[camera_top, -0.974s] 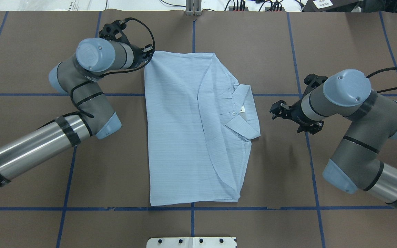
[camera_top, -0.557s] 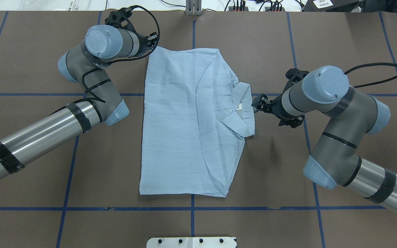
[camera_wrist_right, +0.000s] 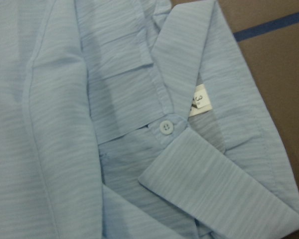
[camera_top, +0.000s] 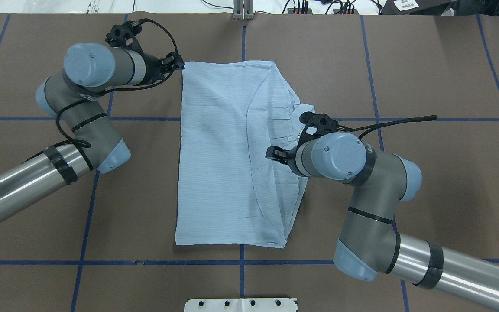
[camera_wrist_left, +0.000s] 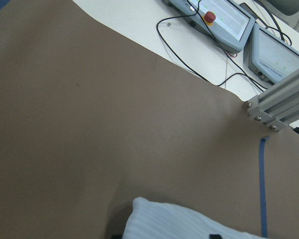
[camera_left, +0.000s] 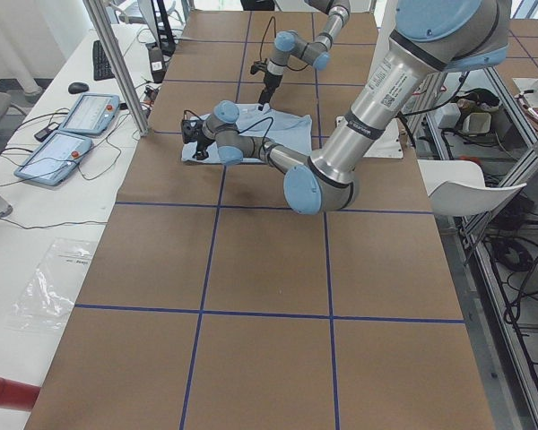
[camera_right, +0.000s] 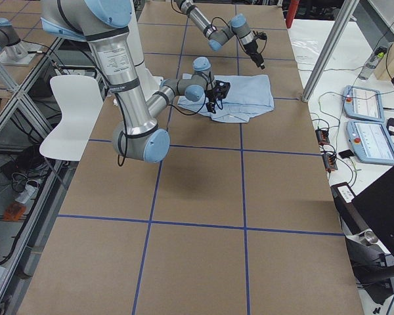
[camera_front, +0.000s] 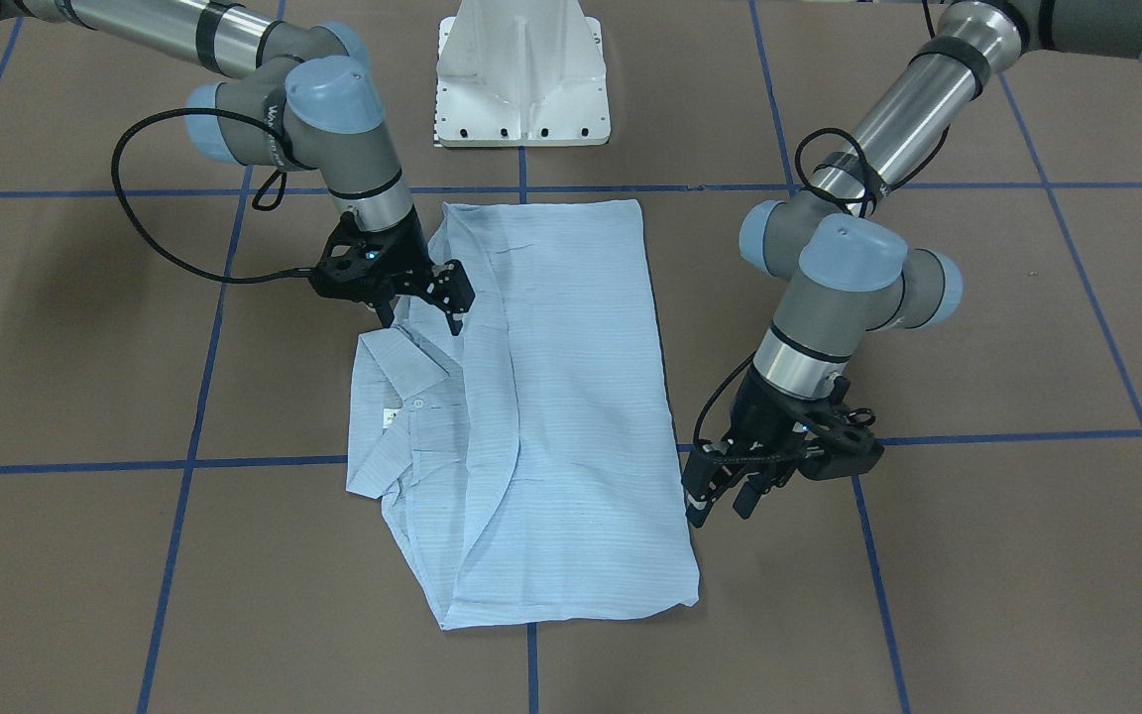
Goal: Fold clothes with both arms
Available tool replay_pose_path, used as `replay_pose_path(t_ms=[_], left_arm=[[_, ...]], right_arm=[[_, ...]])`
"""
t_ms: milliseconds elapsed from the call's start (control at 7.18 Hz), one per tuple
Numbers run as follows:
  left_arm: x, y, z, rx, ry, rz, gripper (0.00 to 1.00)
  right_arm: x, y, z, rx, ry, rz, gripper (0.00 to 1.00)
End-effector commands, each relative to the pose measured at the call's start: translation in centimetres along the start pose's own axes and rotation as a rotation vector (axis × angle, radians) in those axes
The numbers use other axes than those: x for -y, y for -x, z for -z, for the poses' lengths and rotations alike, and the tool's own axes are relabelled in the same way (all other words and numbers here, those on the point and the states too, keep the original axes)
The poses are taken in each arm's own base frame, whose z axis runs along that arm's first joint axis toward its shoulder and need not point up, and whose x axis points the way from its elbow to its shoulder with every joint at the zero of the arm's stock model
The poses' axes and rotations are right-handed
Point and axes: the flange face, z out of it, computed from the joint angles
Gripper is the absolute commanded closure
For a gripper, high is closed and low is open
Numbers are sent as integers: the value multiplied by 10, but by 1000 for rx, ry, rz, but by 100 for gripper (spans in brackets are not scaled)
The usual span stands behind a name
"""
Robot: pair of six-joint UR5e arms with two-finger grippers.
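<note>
The light-blue, finely striped shirt [camera_top: 215, 151] lies folded into a long rectangle at the middle of the brown table [camera_top: 448, 182]. It is smooth on the robot's left half, with a curved folded-over flap and wrinkled layers on the right. Its collar [camera_wrist_right: 224, 194] juts past the right edge, showing one white button [camera_wrist_right: 165, 126] and a small white label [camera_wrist_right: 199, 102]. The right gripper [camera_front: 420, 319] hangs over the collar, fingers spread wide, holding nothing. The left gripper [camera_front: 720, 511] is at the shirt's far left corner, fingers parted, with no cloth in them.
</note>
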Motion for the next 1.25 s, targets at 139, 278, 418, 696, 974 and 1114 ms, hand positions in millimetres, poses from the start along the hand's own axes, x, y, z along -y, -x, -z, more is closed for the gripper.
replay_pose_path(t_ms=[139, 278, 418, 696, 974, 1114], left_arm=[[5, 28, 22, -2, 7, -52, 28], [5, 32, 21, 3, 7, -51, 28], [5, 36, 21, 7, 8, -51, 28], [4, 37, 20, 9, 8, -51, 28], [3, 38, 20, 10, 10, -51, 28], [3, 38, 20, 10, 10, -51, 28]], right_arm=[[-31, 26, 2, -91, 77, 527, 0], [-40, 30, 14, -51, 115, 623, 0], [-49, 30, 20, -46, 161, 641, 0], [-74, 28, 24, -23, 214, 661, 0], [-103, 24, 24, -31, 261, 686, 0], [-105, 19, 21, -57, 275, 696, 0]])
